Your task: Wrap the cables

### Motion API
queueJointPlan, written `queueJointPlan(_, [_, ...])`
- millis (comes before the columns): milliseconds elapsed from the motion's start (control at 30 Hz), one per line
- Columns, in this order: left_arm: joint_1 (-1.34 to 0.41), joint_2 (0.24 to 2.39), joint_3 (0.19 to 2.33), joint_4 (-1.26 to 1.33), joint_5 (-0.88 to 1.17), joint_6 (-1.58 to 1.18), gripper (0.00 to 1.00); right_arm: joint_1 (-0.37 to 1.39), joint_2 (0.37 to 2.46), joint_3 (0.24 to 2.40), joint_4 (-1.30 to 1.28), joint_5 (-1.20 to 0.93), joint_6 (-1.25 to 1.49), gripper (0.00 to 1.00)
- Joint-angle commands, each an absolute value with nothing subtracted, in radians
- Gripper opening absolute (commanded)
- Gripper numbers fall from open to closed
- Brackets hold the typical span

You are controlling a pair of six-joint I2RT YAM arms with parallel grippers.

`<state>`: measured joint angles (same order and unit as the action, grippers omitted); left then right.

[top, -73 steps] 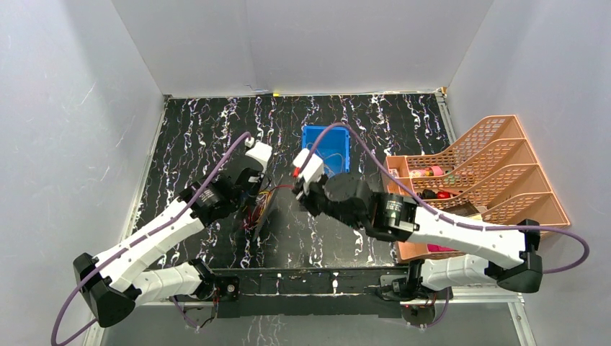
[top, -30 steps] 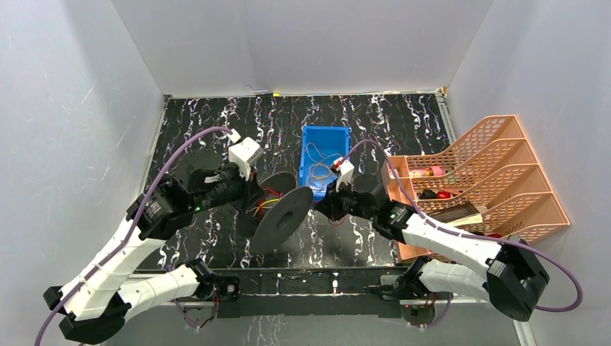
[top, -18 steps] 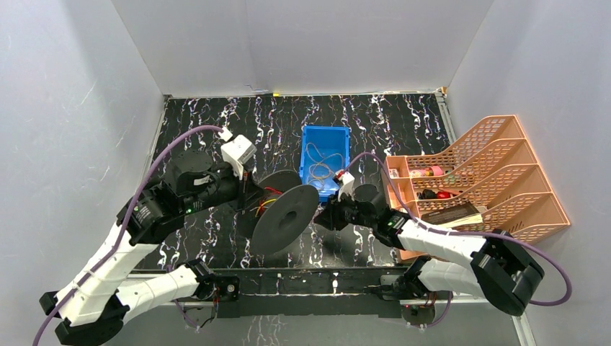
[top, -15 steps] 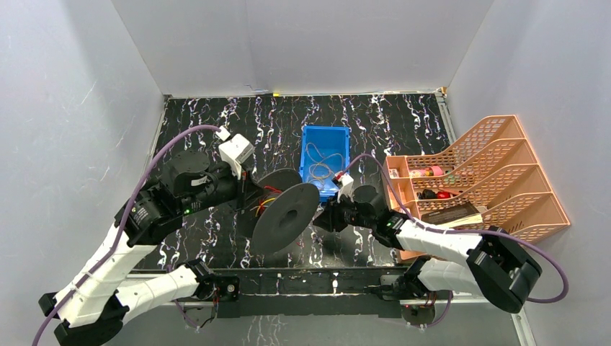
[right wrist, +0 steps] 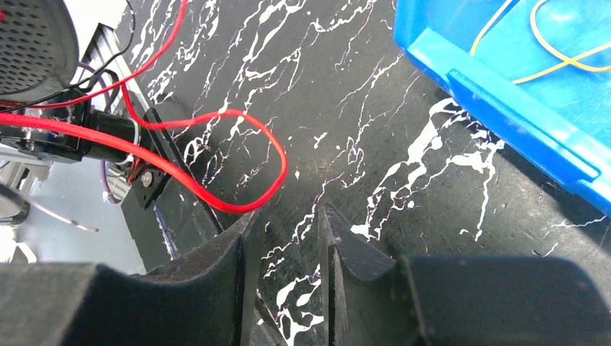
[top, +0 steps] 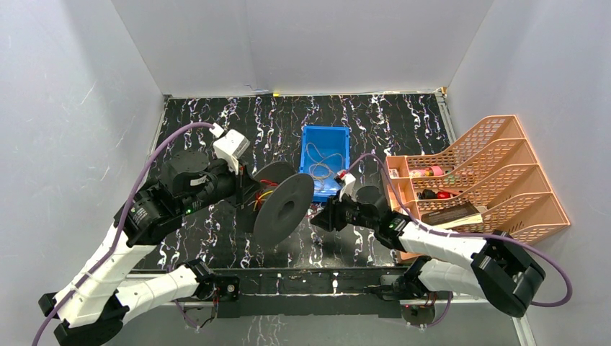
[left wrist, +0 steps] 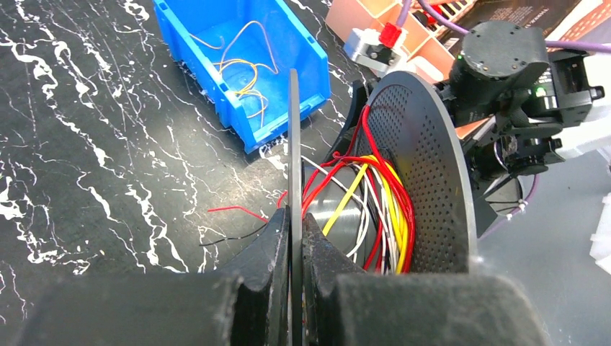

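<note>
Two grippers are seen over a black marbled table point(top: 194, 122). The left gripper point(left wrist: 294, 216) is clamped on the thin edge of one flange of a black spool point(top: 284, 209), which is held on edge with its hub roughly level, near the table's middle and just beside the near left corner of a blue bin point(top: 303, 158). The cables point(left wrist: 382, 209) are wound loosely around the hub between the two flanges: red, yellow and white strands are seen crossing one another there. One red cable point(right wrist: 238, 205) is trailed off the spool and hangs in the air in an open loop just ahead of the right gripper point(right wrist: 287, 223). That gripper's jaws are parted, and nothing is held between them; only table surface is seen in the gap. It is placed between the spool and the bin's near wall, pointing toward the spool. Its fingertips are not touching the table. More wires point(left wrist: 241, 68), pale and yellow, are left lying loose inside the bin. An orange rack point(top: 504, 151) is set along the table's right edge, with small items lodged in its compartments.
</note>
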<state>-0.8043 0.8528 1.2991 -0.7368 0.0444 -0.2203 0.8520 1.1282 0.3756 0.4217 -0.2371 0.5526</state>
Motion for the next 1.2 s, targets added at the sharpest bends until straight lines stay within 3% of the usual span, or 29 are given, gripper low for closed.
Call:
queueJointPlan(0, [-0.802, 0.837, 1.346, -0.642, -0.011, -0.25, 0.0, 0.85, 1.077, 0.37, 0.431, -0.195, 0.56, 0.43])
queueJointPlan(300, [-0.802, 0.82, 1.34, -0.621, -0.184, -0.271, 0.0, 0.85, 0.936, 0.367, 0.356, -0.165, 0.609, 0.5])
queueJointPlan(500, [-0.802, 0.813, 1.335, -0.606, -0.241, -0.284, 0.0, 0.851, 0.913, 0.402, 0.325, -0.105, 0.792, 0.55])
queueJointPlan(1167, [-0.802, 0.808, 1.318, -0.555, -0.286, -0.293, 0.0, 0.96, 1.15, 0.438, 0.667, 0.014, 1.397, 0.62])
